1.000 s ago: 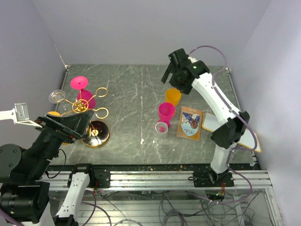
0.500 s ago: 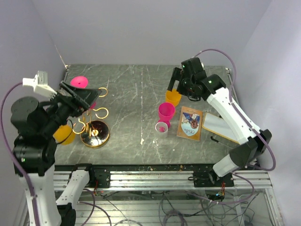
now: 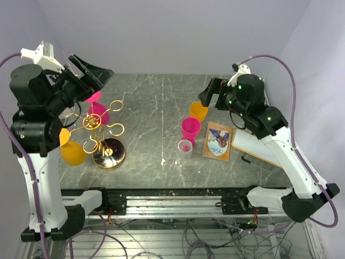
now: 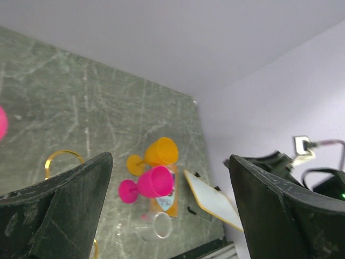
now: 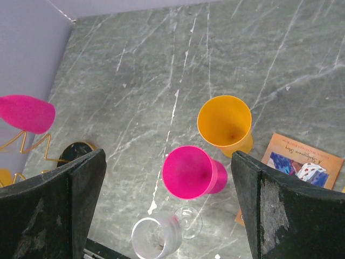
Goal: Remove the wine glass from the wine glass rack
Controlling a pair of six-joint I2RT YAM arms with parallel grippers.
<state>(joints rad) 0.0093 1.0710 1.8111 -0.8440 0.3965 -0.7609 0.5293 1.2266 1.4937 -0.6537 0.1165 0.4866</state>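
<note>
At the left of the overhead frame, a pink wine glass [image 3: 97,111] is hung from the wine glass rack [image 3: 109,153]. The left gripper [image 3: 92,73] and right gripper [image 3: 211,96] are spread wide, empty. The stem should be slid outward along its arm.

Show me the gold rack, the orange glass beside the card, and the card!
rack [image 3: 109,154], top view, round base.
orange glass [image 5: 224,120], right wrist view, inside the bowl.
card [image 3: 218,141], top view, its middle.
</note>
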